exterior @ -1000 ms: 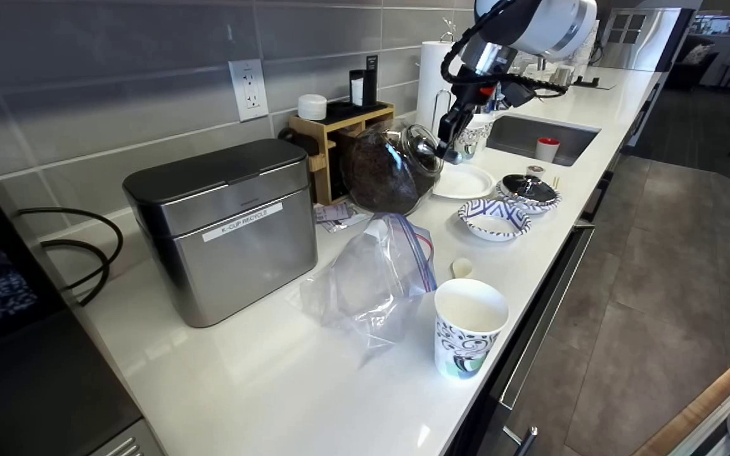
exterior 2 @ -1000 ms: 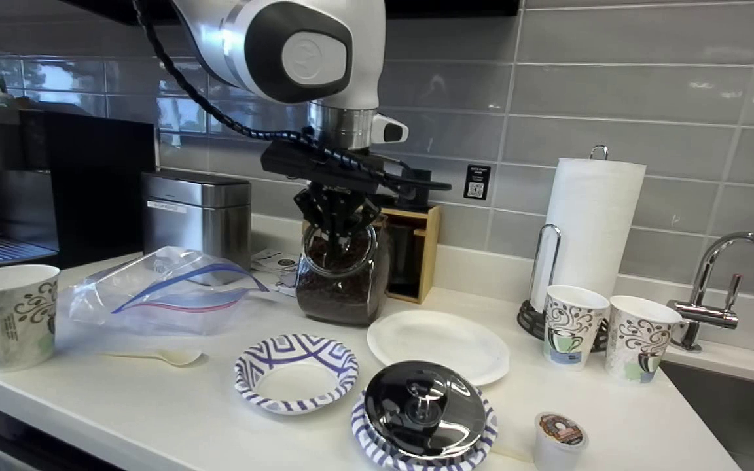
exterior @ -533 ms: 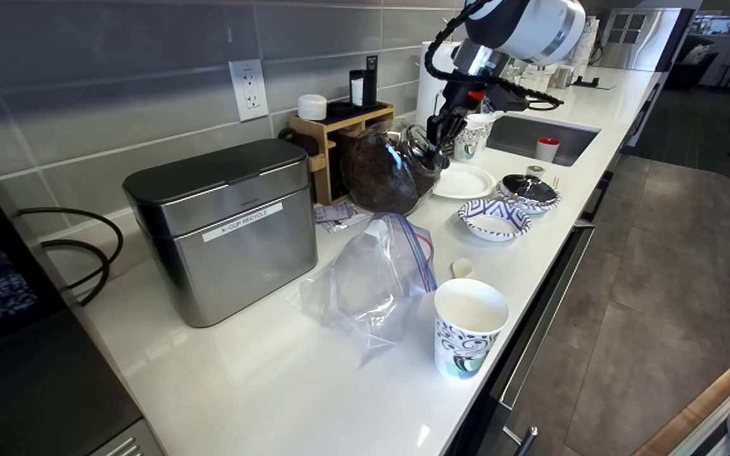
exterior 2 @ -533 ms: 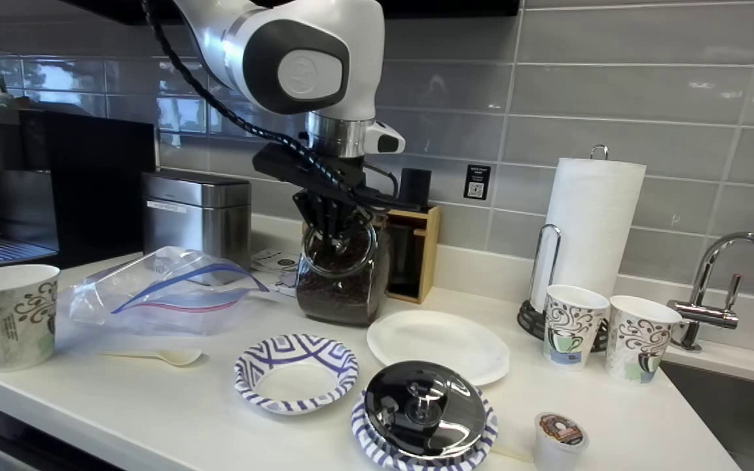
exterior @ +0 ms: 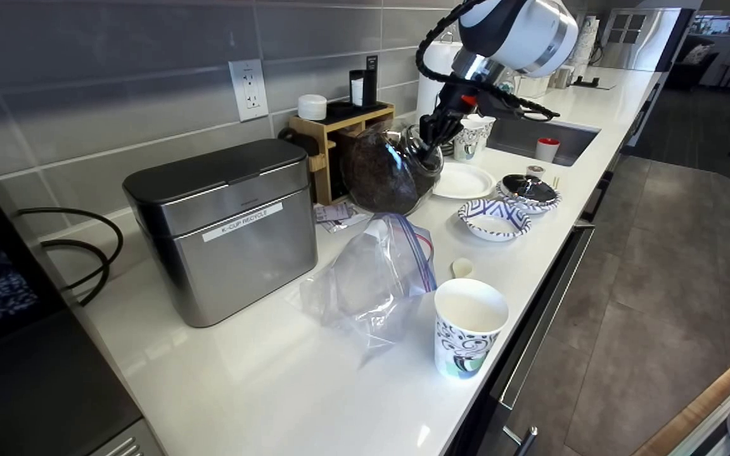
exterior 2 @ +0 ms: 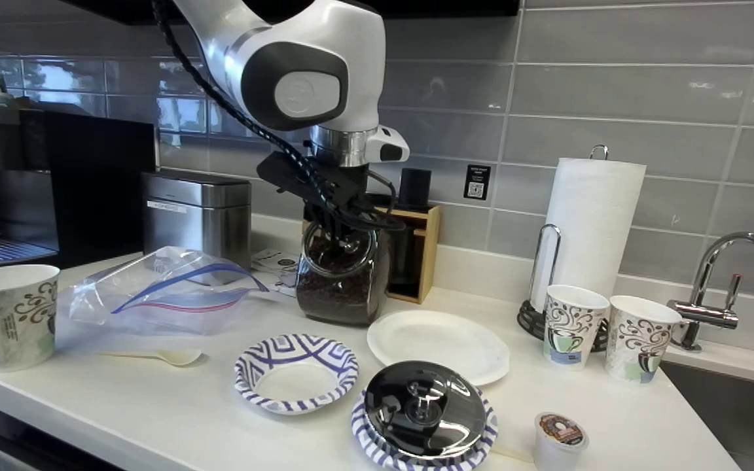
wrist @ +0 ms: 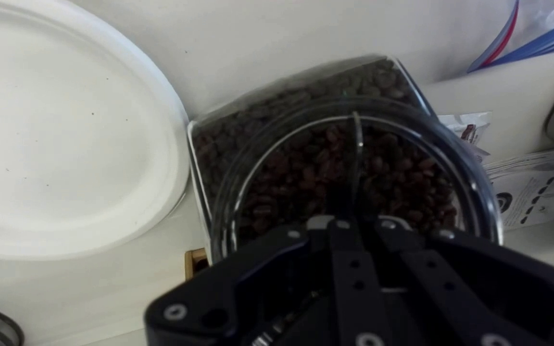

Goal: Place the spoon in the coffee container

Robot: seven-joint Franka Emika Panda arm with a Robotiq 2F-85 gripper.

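The coffee container (exterior: 371, 174) is a dark, see-through glass jar full of beans. Its round mouth slants toward the room, as the jar's front (exterior 2: 334, 297) and rim (wrist: 481, 192) show. My gripper (wrist: 352, 204) reaches into that mouth from above, its fingertips inside the ring. From between them a thin, shiny strip sticks out over the beans. It looks like the spoon (wrist: 358, 142) seen edge-on, with the jaws shut on its hidden end. In both exterior views the gripper (exterior: 428, 152) covers part of the mouth, and little of the spoon can be made out.
A white plate (exterior 2: 439, 340) lies just before the jar, near a patterned bowl (exterior 2: 292, 383) and a black lid (exterior 2: 403, 399). A wooden organizer (exterior 2: 427, 261) stands behind. A plastic bag (exterior 2: 154, 311), a cream plastic spoon (exterior 2: 180, 356) and a steel box (exterior: 251, 240) are nearby.
The arm has come lower and closer to the jar. My fingertips, which stood just outside the mouth, have gone into it along with the held strip. Everything on the counter looks unmoved.
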